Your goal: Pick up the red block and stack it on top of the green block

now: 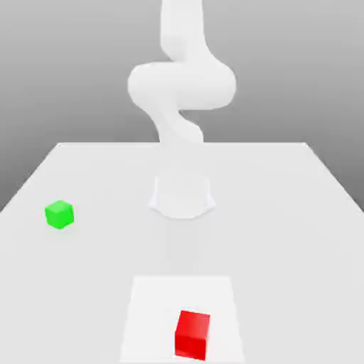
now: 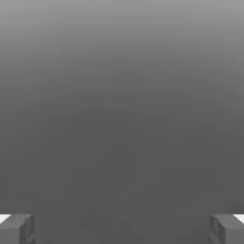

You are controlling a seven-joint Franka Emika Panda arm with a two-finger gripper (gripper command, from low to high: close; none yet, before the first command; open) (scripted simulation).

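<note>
The red block point(image 1: 192, 334) is a small cube resting on the white table near its front edge, a little to the exterior view's right of centre. Well apart from it, the green block point(image 1: 59, 214) sits on the table at the exterior view's left, further back. In the hand view my gripper point(image 2: 122, 228) is open: its two grey fingertips point(image 2: 19, 228) stand far apart with nothing between them, and beyond them lies plain grey background.
The white arm point(image 1: 181, 85) rises from its round base point(image 1: 182, 195) at the table's middle and curves upward. A lighter rectangular patch point(image 1: 153, 313) lies under the red block. The table's back edge point(image 1: 182, 144) runs behind the base.
</note>
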